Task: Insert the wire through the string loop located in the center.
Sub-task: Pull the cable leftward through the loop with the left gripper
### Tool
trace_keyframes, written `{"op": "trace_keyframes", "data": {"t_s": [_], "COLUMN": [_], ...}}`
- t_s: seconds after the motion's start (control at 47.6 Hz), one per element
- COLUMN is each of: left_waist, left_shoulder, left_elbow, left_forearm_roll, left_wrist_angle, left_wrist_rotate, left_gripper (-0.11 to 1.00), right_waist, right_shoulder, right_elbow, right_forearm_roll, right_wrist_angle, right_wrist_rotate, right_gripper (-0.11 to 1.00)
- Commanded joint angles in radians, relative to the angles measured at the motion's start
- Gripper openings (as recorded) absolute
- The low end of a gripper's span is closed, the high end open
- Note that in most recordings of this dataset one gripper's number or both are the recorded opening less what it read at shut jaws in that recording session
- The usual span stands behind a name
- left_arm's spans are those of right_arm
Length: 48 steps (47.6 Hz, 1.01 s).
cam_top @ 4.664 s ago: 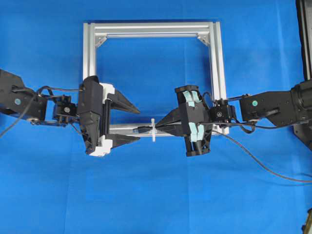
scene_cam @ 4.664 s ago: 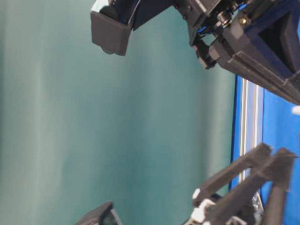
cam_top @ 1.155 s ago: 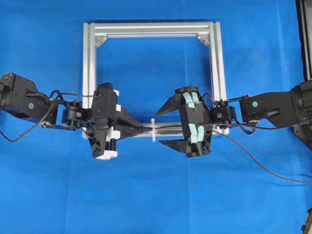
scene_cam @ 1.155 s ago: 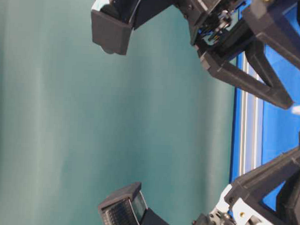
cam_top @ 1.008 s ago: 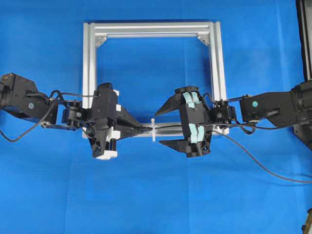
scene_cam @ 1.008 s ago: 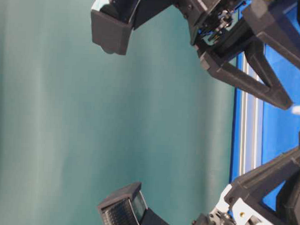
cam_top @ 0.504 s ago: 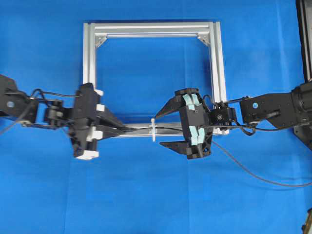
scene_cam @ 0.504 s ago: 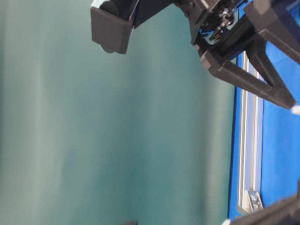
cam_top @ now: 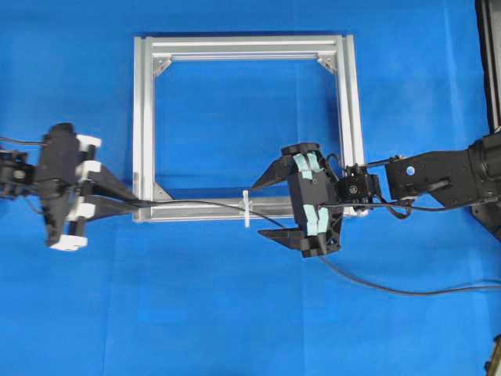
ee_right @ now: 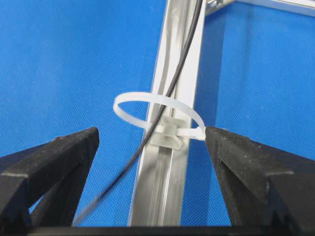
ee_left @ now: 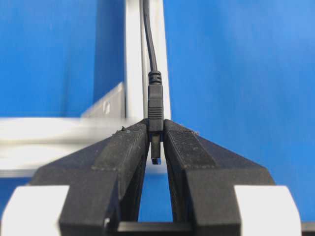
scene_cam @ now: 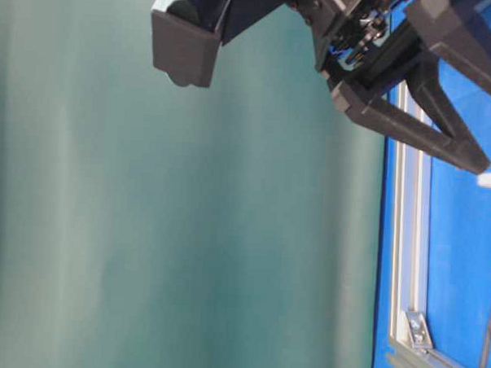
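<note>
I see the thin black wire [cam_top: 196,204] running through the small white plastic string loop [ee_right: 157,118] that arches over the lower bar of the square silver aluminium frame [cam_top: 143,117]. My left gripper [ee_left: 156,147] sits just outside the frame's lower-left corner, fingers pinched narrowly on the wire's dark metal-tipped plug. My right gripper [cam_top: 263,210] waits just right of the loop, fingers spread wide and holding nothing; one fingertip [ee_right: 219,140] touches the loop's side. The wire trails away beneath that gripper.
</note>
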Motion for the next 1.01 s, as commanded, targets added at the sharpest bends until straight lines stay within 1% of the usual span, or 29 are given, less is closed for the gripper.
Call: {"op": "trace_keyframes", "data": {"t_s": [0.0,0.231,0.378,0.63,0.987], "left_waist": [-0.009,-0.009,-0.011,-0.011,-0.011], "left_shoulder": [-0.06,-0.169,-0.192,-0.156,-0.08], "left_elbow": [0.032,0.092,0.104,0.087,0.041], "left_forearm_roll": [0.002,0.002,0.002,0.002,0.002], "left_wrist_angle": [0.014,0.086,0.114,0.124,0.195], "left_wrist_rotate": [-0.002,-0.002,-0.002,0.0,0.0], "left_gripper": [0.08,0.08,0.08,0.08,0.09], "right_waist": [0.003,0.003,0.003,0.003,0.003], "right_shoulder": [-0.028,-0.031,-0.032,-0.034,-0.034], "right_elbow": [-0.009,-0.009,-0.008,-0.006,-0.006], "right_forearm_roll": [0.002,0.002,0.002,0.002,0.002], "right_wrist_angle": [-0.003,-0.003,-0.002,-0.003,-0.002], "right_wrist_rotate": [0.0,0.0,0.0,0.0,-0.002], "right_gripper": [0.91,0.91,0.91,0.91,0.91]}}
